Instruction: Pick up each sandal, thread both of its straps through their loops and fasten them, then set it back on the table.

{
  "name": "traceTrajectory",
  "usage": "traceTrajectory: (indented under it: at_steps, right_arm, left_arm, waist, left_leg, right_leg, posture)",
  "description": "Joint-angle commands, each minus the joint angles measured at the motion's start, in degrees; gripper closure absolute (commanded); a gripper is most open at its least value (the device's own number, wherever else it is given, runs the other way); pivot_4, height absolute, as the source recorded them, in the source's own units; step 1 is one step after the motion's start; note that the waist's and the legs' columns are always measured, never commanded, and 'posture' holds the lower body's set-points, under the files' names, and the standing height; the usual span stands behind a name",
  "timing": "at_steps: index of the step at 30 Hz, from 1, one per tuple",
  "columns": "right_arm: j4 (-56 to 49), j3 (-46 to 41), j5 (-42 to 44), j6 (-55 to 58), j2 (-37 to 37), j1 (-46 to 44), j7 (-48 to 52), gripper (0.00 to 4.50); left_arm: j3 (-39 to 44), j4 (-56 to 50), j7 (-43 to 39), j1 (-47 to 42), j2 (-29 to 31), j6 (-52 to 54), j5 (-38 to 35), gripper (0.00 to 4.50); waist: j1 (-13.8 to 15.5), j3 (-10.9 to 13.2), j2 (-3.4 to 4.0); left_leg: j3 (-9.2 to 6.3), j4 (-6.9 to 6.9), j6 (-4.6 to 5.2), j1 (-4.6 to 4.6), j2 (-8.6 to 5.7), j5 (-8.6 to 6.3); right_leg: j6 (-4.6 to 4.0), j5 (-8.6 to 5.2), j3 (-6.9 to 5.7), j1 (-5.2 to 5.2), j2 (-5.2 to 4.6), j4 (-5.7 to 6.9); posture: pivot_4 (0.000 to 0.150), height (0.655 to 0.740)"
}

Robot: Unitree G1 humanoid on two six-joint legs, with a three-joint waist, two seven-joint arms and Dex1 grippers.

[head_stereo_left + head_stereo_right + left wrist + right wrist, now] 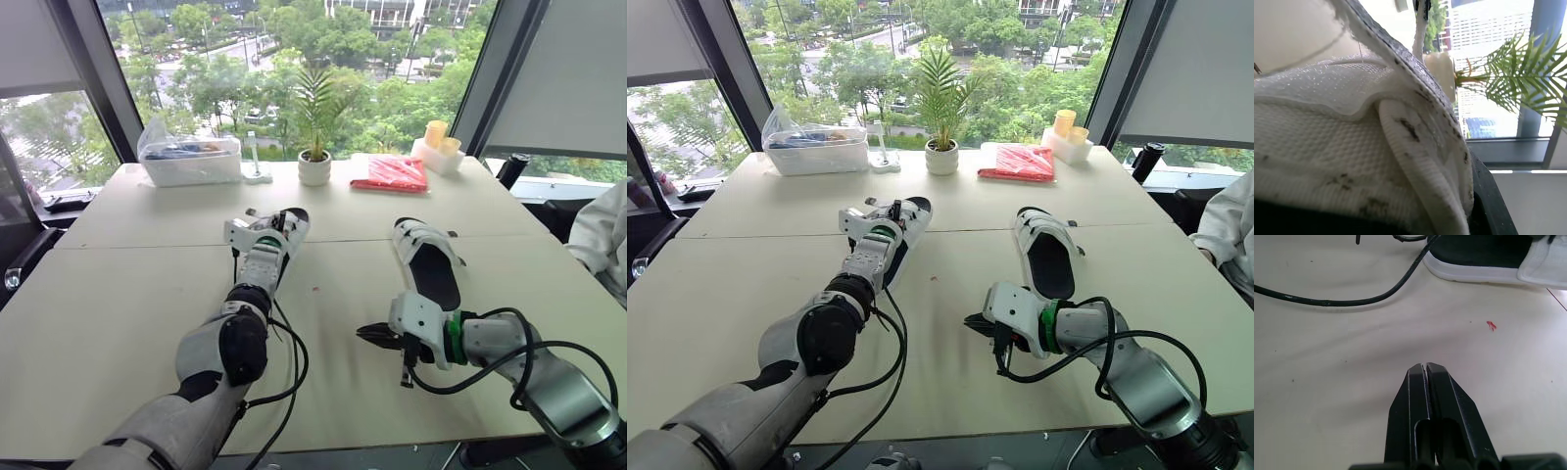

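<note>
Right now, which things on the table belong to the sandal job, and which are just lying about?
For the job:
left sandal
right sandal

Lying about, along the far edge by the window:
plastic box
potted plant
red packet
yellow cups

You have bare tabletop [333, 284] between the left sandal [277, 238] and the right sandal [429, 262], an open lane running front to back. Your right gripper [373, 336], fingers pressed together, sits at the near end of that lane. A black cable [1347, 302] lies across the surface ahead of it. The far edge is crowded by a plastic box [191, 162], a potted plant [315, 162] and a red packet [391, 173]. A person's sleeve [600, 235] hems in your right side.
</note>
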Motion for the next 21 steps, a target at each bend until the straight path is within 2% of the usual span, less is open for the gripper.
traceTrajectory:
  at_steps: [1,3,8,14,17,21]
  right_arm:
    - [-0.8,-0.2,0.0,-0.9,0.3,-0.8,0.1,4.50]
    - [-0.7,-0.1,0.0,-0.8,0.5,-1.0,0.1,4.50]
    - [-0.1,0.4,-0.1,-1.1,0.8,-1.4,0.2,4.50]
    - [0.4,1.0,-0.3,-1.6,1.3,-1.7,0.3,4.50]
    - [0.9,1.6,-0.5,-2.3,1.6,-1.6,0.2,4.50]
    - [2.4,1.8,-0.7,-3.9,1.4,-1.6,1.0,4.50]
  left_arm:
    - [0.6,-0.6,-0.1,-1.0,0.4,-0.9,1.3,3.60]
    - [0.7,-0.5,0.1,-0.7,0.4,-0.6,1.8,2.75]
    - [0.1,-1.2,-0.5,0.4,0.5,3.3,2.6,0.12]
    - [-5.9,-8.9,-4.6,5.9,0.9,15.5,7.0,0.03]
    - [-14.5,-29.5,-5.4,17.5,2.0,34.9,7.0,0.03]
    - [-20.9,-58.6,-2.2,32.5,4.6,55.7,-0.1,0.03]
  waist:
    - [0.1,0.0,0.00]
    - [0.1,0.0,0.00]
    - [0.1,0.0,0.00]
    - [0.0,0.0,0.04]
    - [-0.4,-0.1,0.12]
    - [-1.2,-0.1,0.15]
  left_leg:
    - [0.00,0.00,0.00,0.00,0.00,0.00]
    - [0.00,0.06,0.01,0.00,-0.01,-0.01]
    - [0.00,0.17,0.04,0.00,-0.01,-0.02]
    - [-0.01,0.35,0.08,0.00,-0.01,-0.05]
    - [-0.01,0.41,0.08,0.03,0.01,-0.05]
    - [0.00,0.45,0.08,0.10,0.06,-0.06]
  right_leg:
    - [0.00,0.00,0.00,0.00,0.00,0.00]
    - [0.01,0.00,0.00,0.03,0.01,0.00]
    - [0.04,0.03,-0.01,0.09,0.03,0.01]
    - [0.07,0.04,0.00,0.13,0.07,0.10]
    - [0.07,0.04,0.08,0.15,0.08,0.18]
    - [0.05,0.03,0.27,0.13,0.08,0.36]
  posture:
    - [0.150,0.7400]
    - [0.150,0.7400]
    - [0.150,0.7400]
    - [0.150,0.7400]
    - [0.150,0.7400]
    - [0.150,0.7400]
